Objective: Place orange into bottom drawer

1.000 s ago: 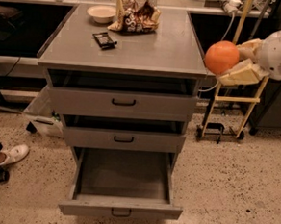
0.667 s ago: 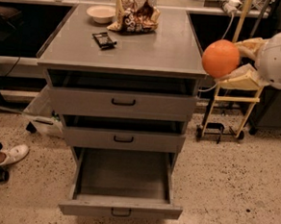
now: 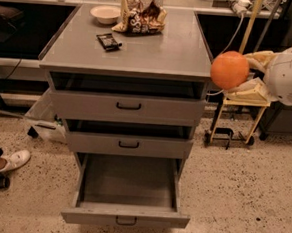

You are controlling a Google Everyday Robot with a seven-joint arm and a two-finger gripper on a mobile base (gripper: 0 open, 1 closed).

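Gripper [image 3: 242,72] clasps one orange [image 3: 229,70] — three drawers [image 3: 129,107], bottom drawer [image 3: 129,182] pulled out, apparently fully.

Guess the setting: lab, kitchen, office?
Likely a lab or office workspace: grey drawer cabinet, speckled floor, wheeled stand. The gripper holds the orange beside the cabinet top.

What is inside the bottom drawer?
Nothing shows on the grey floor of the bottom drawer; its back is hidden under the cabinet. The orange is in the hand, right of the cabinet.
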